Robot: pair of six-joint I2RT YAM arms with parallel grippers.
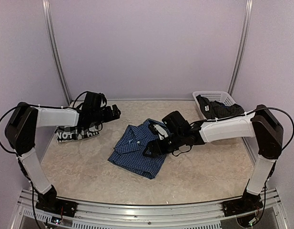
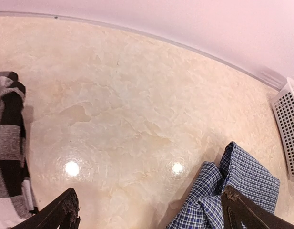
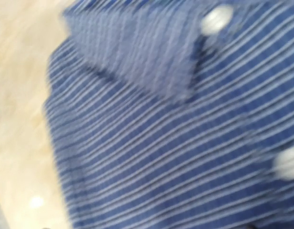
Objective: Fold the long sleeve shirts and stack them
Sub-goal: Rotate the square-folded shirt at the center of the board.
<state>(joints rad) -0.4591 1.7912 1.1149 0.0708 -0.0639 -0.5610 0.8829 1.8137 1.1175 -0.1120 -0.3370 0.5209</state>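
A blue checked long sleeve shirt point(image 1: 135, 151) lies folded in the middle of the table, collar toward the left. My right gripper point(image 1: 151, 148) is low over its right half. The right wrist view is filled with blurred blue cloth point(image 3: 175, 143) and white buttons, and its fingers are out of frame. The jaws stand wide with nothing seen held. A black-and-white plaid shirt point(image 1: 73, 133) with white letters lies at the left, partly under my left arm. My left gripper point(image 1: 116, 113) hovers open between the two shirts, its fingers point(image 2: 61, 214) far apart over bare table and the blue shirt point(image 2: 242, 181) beside the right one.
A white plastic basket point(image 1: 225, 98) with dark cloth inside stands at the back right, and its edge point(image 2: 289, 124) shows in the left wrist view. Walls with metal posts close in the back and sides. The plaid shirt's edge point(image 2: 8, 152) is at the left of that view.
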